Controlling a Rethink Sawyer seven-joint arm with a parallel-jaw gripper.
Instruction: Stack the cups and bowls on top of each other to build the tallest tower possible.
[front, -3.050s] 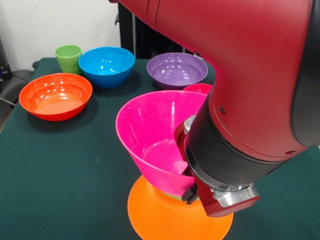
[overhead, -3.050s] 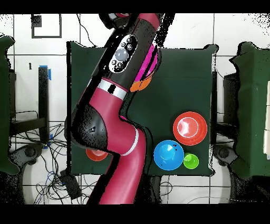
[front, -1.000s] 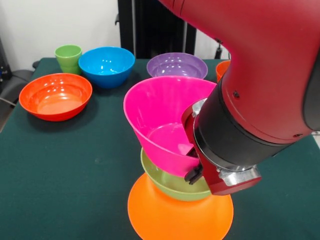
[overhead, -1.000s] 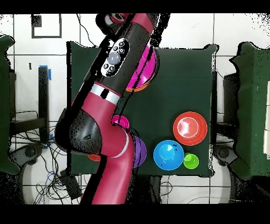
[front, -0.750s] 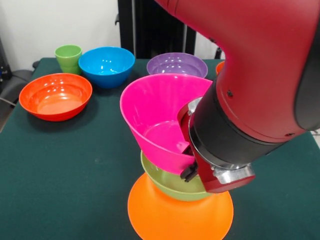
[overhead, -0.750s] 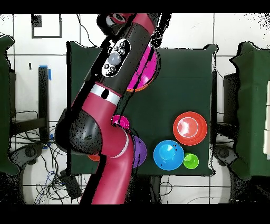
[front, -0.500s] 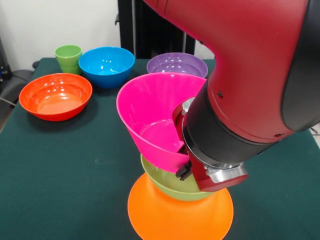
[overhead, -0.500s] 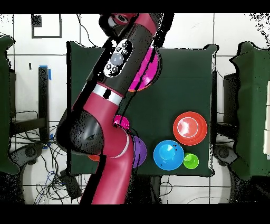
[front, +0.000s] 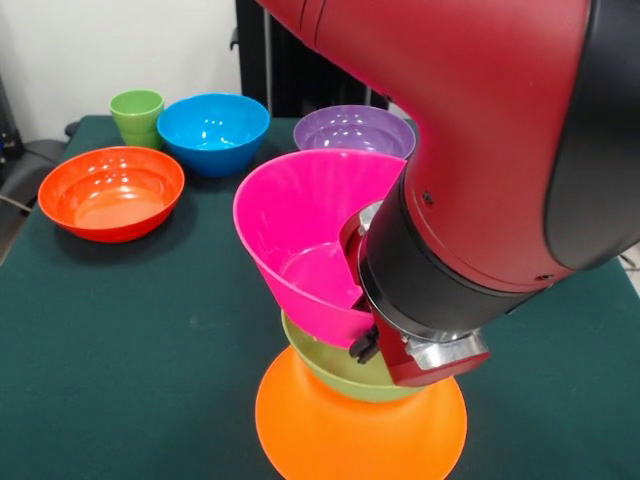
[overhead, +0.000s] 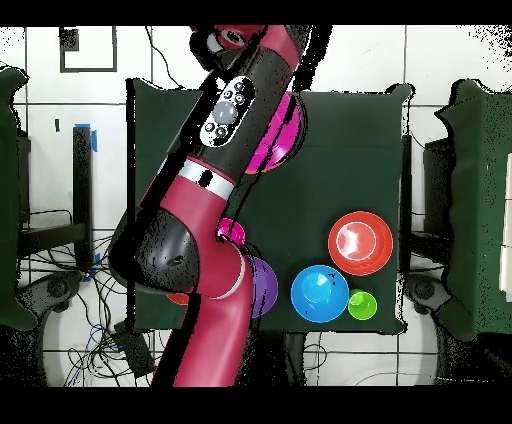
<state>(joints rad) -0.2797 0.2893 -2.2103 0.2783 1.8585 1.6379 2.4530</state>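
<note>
A large pink bowl (front: 300, 250) hangs tilted just above a green bowl (front: 335, 368), which sits on the tower's base, an upturned orange bowl (front: 340, 430). My gripper (front: 368, 330) is shut on the pink bowl's right rim, mostly hidden by the wrist. From overhead the arm covers the stack, and only part of the pink bowl (overhead: 283, 130) shows. The light-green cup (front: 137, 115), a blue bowl (front: 213, 130), a red-orange bowl (front: 110, 192) and a purple bowl (front: 350, 135) stand loose on the table.
Overhead, the red-orange bowl (overhead: 360, 242), blue bowl (overhead: 320, 293) and cup (overhead: 362, 305) cluster at the lower right. A purple bowl (overhead: 266, 285) and a small magenta bowl (overhead: 234, 233) peek out beside the arm. The green table cloth (front: 120, 330) lies under the stack.
The pink bowl has shifted sideways above the green bowl, which was almost hidden beneath it three seconds ago. Over the last second the arm and bowl drifted slightly left in the front view.
</note>
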